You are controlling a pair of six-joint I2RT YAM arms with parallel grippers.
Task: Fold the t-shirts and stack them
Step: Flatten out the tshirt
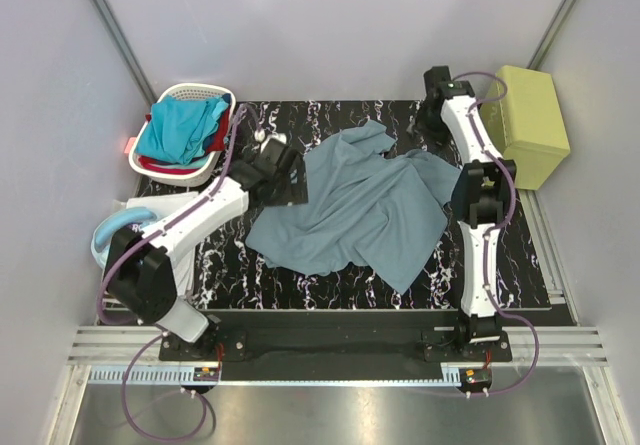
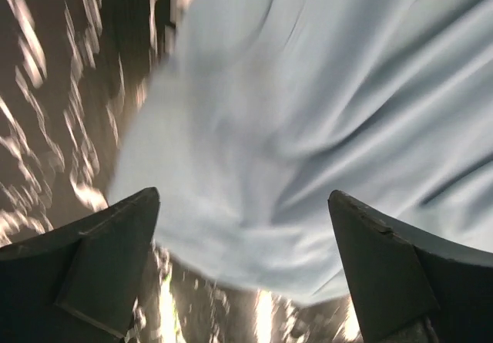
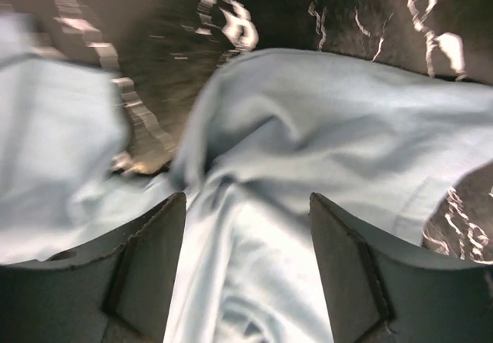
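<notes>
A muted grey-blue t-shirt [image 1: 365, 205] lies crumpled and spread out on the black marbled mat [image 1: 230, 255]. My left gripper [image 1: 288, 180] is open over the shirt's left edge. In the left wrist view the shirt [image 2: 308, 112] has its hem between my open left gripper [image 2: 243, 196], and nothing is gripped. My right gripper [image 1: 422, 146] is open over the shirt's right edge. In the right wrist view a ridge of the cloth [image 3: 331, 127] runs between my open right gripper [image 3: 248, 198]. A turquoise tee [image 1: 185, 125] and a red one [image 1: 152, 161] lie in the basket.
A white laundry basket [image 1: 196, 92] stands at the back left corner of the mat. A pale yellow-green box [image 1: 532, 125] stands at the back right. A light blue object [image 1: 115, 233] lies off the mat's left side.
</notes>
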